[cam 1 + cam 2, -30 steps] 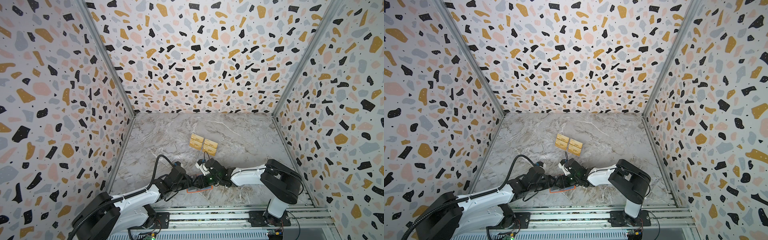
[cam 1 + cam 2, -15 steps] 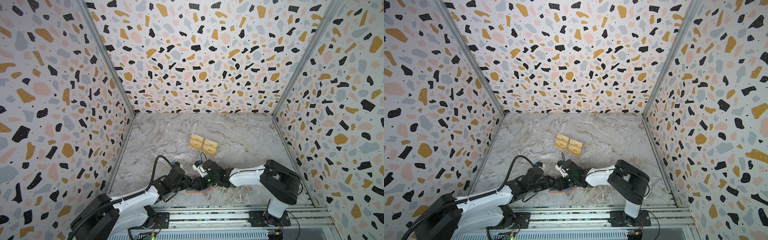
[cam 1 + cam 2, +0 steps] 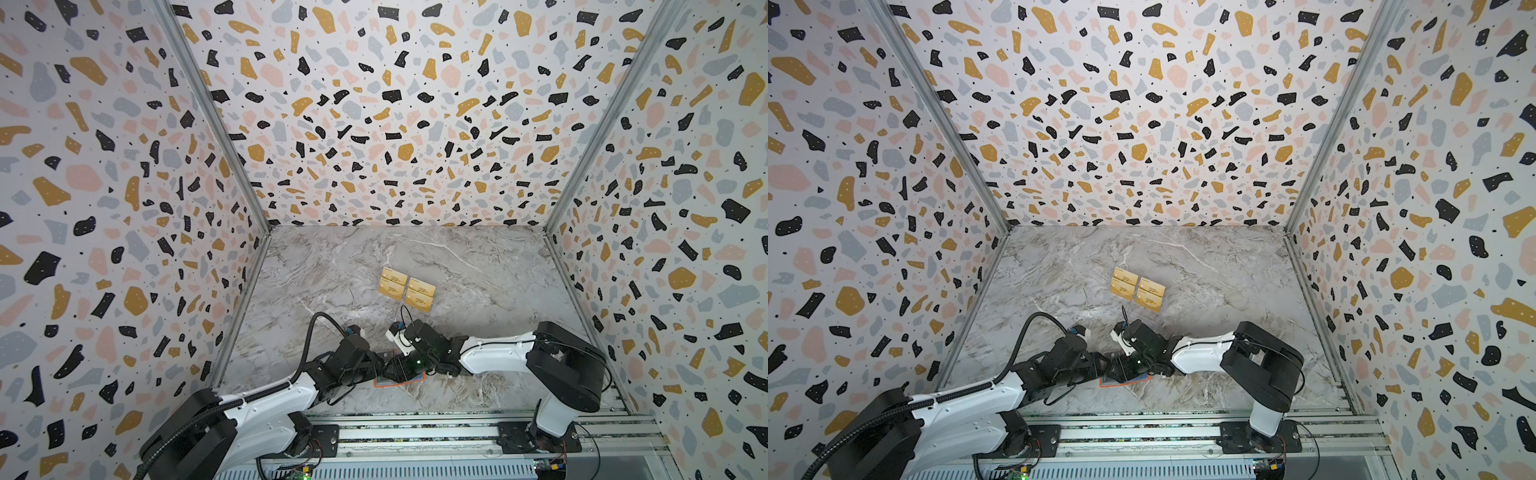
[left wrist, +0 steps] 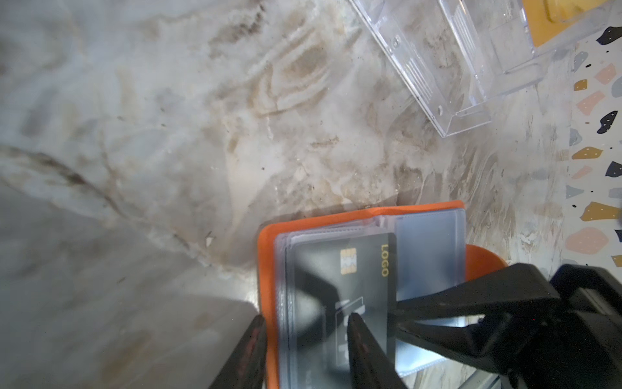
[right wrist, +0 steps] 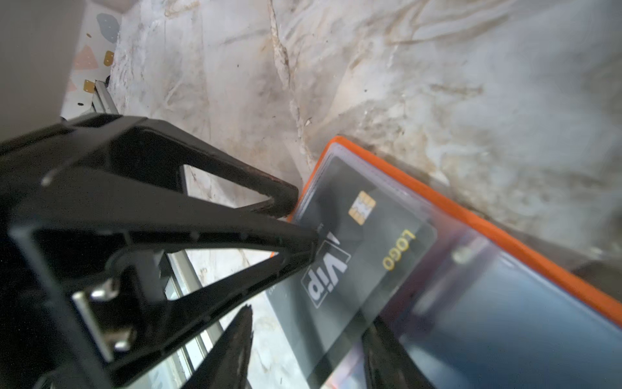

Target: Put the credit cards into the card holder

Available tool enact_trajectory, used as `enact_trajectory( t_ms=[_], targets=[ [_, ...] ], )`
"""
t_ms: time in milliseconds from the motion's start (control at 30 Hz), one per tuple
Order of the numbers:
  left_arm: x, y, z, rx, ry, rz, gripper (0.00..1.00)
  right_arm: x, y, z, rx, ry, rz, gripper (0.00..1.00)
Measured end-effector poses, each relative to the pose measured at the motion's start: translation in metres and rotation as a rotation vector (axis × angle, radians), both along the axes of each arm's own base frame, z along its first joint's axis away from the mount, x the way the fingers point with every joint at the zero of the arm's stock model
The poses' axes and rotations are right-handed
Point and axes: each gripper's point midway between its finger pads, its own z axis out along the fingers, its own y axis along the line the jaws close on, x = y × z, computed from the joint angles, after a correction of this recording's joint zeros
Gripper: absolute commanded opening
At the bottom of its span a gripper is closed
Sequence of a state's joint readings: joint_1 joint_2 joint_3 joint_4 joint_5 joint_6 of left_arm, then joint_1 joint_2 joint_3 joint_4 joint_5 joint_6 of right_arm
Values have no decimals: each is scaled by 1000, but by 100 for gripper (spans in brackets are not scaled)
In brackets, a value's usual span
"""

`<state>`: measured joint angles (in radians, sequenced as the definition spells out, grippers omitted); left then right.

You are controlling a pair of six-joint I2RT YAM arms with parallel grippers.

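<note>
Carrying it all, tabletop (image 3: 478, 266): marble look, all the action is low near its front edge.
Clear stand (image 4: 471, 67): further back, gold cards (image 3: 406, 289) in it, well apart from the rest.
Card holder (image 4: 370, 210): lying open and flat near that front edge, only an orange sliver showing in both top views.
Black card (image 4: 367, 286): looks partway into a clear sleeve, the rest poking out.
Left tool (image 4: 304, 318): jaws parted, straddling the orange edge, one finger down on the sleeve. Pinning, not pinching, I reckon.
Right tool (image 4: 399, 315): jaws apart at the card's free edge, nothing clamped that I can see.
Risk: push off-square and the card jams or buckles the sleeve. If the pinning finger slips, the holder skates away.
</note>
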<state>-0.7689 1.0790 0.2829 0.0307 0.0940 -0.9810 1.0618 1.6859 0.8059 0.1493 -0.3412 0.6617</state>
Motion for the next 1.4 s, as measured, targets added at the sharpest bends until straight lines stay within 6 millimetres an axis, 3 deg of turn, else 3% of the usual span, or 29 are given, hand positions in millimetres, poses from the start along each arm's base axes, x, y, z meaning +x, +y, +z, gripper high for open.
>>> enact_trajectory(
  t_ms=[267, 433, 567, 700, 867, 967, 1100, 1267, 1400],
  targets=[
    [1, -2, 2, 15, 8, -9, 43, 2, -8, 9, -15, -26, -22, 58],
    [9, -3, 17, 50, -12, -16, 46, 7, -18, 20, -30, -63, -34, 58],
    [18, 0, 38, 113, -52, -23, 46, 20, -33, 44, 8, -103, -68, 55],
    [23, 6, 58, 160, -89, -29, 45, 47, -59, 75, 77, -143, -140, 47],
    [19, 15, 66, 204, -90, -38, 41, 64, -78, 97, 123, -174, -182, 34],
    [15, 13, 64, 201, -75, -49, 40, 60, -80, 93, 124, -157, -167, 27],
    [8, -9, 63, 149, -60, -84, 39, 46, -77, 72, 134, -98, -140, 20],
    [3, -45, 51, 82, -32, -124, 38, 28, -66, 31, 93, -2, -105, 19],
    [1, -59, 37, 56, -1, -128, 38, 20, -59, 16, 66, 18, -84, 19]
  ],
)
